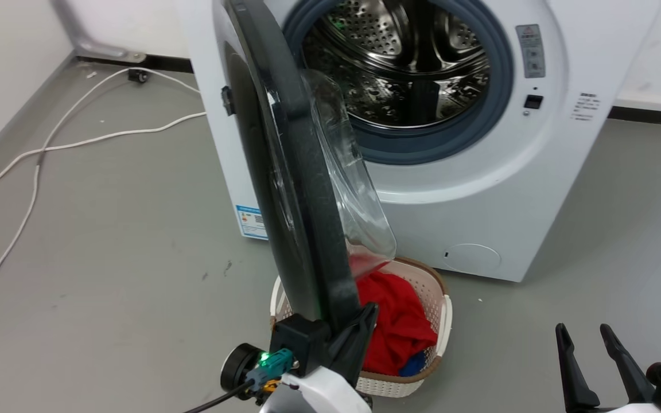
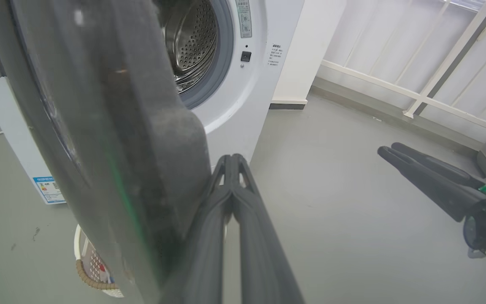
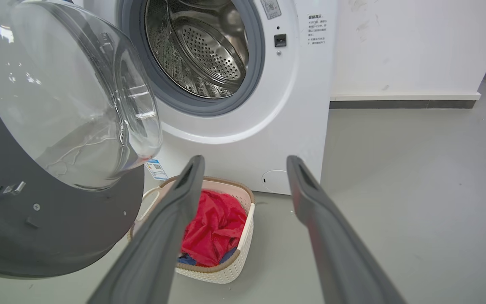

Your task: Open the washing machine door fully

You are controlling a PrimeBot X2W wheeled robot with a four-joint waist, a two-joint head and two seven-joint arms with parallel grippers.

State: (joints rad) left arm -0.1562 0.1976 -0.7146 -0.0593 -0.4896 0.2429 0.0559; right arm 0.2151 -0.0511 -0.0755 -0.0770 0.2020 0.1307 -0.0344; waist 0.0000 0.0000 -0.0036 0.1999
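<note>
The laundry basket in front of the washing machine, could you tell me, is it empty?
No, a red cloth lies in the laundry basket.

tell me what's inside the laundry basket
A red cloth fills most of the basket, with a bit of blue cloth peeking out at one end. Anything underneath is covered by the red cloth.

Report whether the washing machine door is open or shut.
Open. The washing machine door stands swung out from the washing machine, its steel drum uncovered. Whether it is at its full swing, cannot tell.
</note>
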